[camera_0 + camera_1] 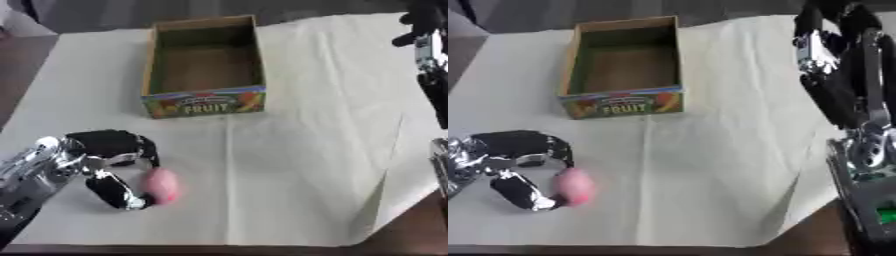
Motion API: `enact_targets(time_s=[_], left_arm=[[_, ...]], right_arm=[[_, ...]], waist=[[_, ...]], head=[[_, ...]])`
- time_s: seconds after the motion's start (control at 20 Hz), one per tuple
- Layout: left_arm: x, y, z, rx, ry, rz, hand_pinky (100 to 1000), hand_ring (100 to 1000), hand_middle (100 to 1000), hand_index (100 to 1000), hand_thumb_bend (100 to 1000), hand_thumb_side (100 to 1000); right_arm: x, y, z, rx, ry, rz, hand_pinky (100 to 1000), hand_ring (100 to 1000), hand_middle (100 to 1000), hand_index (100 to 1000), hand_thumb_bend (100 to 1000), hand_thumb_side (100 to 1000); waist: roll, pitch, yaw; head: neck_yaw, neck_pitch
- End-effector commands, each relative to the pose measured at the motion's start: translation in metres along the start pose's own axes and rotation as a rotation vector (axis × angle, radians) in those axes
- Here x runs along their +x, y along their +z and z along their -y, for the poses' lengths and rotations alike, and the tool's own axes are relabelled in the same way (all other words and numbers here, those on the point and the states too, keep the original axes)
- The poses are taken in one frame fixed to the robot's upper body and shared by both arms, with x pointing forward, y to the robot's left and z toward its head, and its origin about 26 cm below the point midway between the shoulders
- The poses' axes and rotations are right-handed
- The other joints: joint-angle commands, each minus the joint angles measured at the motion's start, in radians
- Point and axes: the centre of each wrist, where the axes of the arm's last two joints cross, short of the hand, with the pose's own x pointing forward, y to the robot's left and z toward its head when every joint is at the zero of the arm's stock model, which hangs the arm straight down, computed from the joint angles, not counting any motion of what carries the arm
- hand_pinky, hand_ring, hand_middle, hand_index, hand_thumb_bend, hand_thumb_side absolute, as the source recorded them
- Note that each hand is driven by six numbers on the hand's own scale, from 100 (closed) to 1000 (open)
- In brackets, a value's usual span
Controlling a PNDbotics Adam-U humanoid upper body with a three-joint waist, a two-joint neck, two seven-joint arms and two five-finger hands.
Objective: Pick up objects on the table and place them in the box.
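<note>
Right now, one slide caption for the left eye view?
Left hand curls around pink oval object on white cloth-covered table; cardboard fruit box empty.

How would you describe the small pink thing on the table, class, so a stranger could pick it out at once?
Start at the open cardboard fruit box on the pale table cover. Come toward the near left corner, where the left hand curls. The pink object between its fingertips is rounded, the only pink item there.

Left robot hand curled low, right robot hand raised open.
The left robot hand [109, 167] reaches in from the lower left, fingers and thumb curved round a pink thing. The right robot hand [842, 75] stands upright at the right edge, fingers bent.
</note>
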Motion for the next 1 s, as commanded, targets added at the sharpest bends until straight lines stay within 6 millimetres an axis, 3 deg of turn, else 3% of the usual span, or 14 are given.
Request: enact_targets(time_s=[0.05,0.55,1.0], left_arm=[[-0.001,0.005,-0.009,0.034,-0.032,-0.006,760,820,741,737,345,445],[0.005,0.007,-0.011,0.032,0.039,0.023,742,807,728,705,272,254],[0.011,0.016,-0.019,0.065,0.137,0.052,719,785,707,671,216,181]], right_arm=[[0.006,-0.003,0.002,-0.001,-0.001,0.024,569,812,565,771,159,632],[0.006,-0.003,0.002,0.000,-0.001,0.016,569,812,564,771,157,631],[0.006,-0.003,0.002,0.003,-0.003,0.012,569,813,564,770,155,631]], waist=[[-0.001,-0.013,0.001],[-0.002,-0.014,0.003],[-0.003,-0.016,0.005]], head=[[0.002,-0.003],[0.003,-0.006],[0.000,-0.010]])
